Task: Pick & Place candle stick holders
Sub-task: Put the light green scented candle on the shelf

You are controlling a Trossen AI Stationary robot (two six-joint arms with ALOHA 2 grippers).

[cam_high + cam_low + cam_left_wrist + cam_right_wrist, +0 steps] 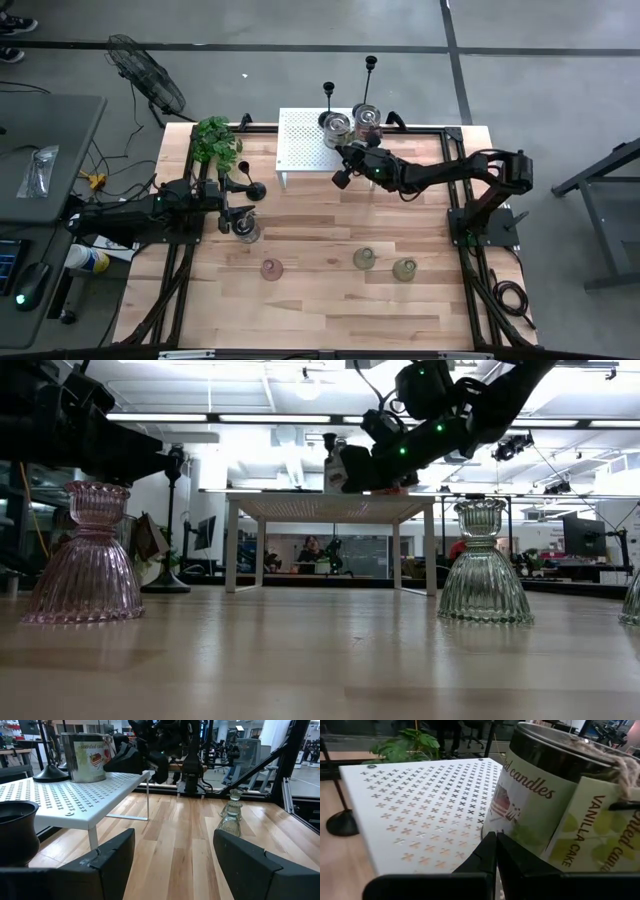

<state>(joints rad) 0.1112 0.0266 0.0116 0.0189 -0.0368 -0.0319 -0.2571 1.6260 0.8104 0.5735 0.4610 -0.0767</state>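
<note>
Two tall black candlesticks (328, 100) (370, 75) stand at the white shelf's (305, 150) far edge. A third black one (248, 186) stands on its round base on the table, also in the left wrist view (17, 827). A clear glass holder (247, 232), a pinkish one (271, 268) and two greenish ones (364, 258) (404, 269) stand on the table. My left gripper (175, 850) is open and empty, raised, between the black candlestick and the clear holder. My right gripper (495, 840) is shut over the shelf's right part, beside a candle tin (530, 795). My right gripper's shut fingertips stand close by the foot of the candle tin (507, 832), coming level over the shelf top. Whether they touch the tin I cannot tell.
Two scented candle tins (338, 128) (367, 120) stand on the shelf's far right part. A green leafy plant (215, 140) stands at the far left. The shelf's legs (232, 545) stand on the table. Bare wood lies along the near edge.
</note>
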